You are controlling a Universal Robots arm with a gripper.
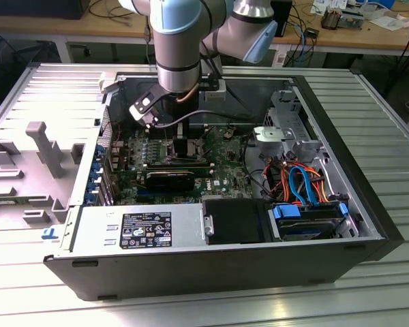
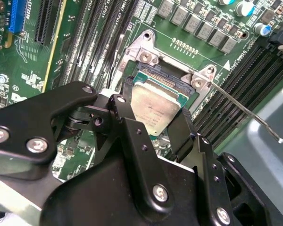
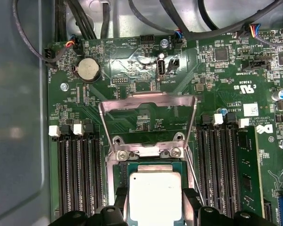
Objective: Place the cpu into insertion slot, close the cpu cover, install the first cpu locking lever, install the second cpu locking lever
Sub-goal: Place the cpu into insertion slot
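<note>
Black two-finger tool (image 3: pixel 154 202) pinching the small flat square cpu with silver-grey metal top (image 2: pixel 153 106) by two opposite edges, right over the square, dark-centred, silver-rimmed insertion slot (image 2: pixel 159 76) on the green board (image 3: pixel 85 99); seated or not, cannot tell. Thin silver square-windowed cpu cover (image 3: pixel 148 100) stands swung open behind the slot. Thin metal locking lever (image 2: pixel 245 110) sticks out beside it.

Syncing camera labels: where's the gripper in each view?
Exterior view: gripper inside the case, over the motherboard.
Second wrist view: gripper shut on the cpu, a finger on either side.
First wrist view: gripper shut on the cpu, next to the raised cpu cover.
Shared landmark: the green motherboard.
</note>
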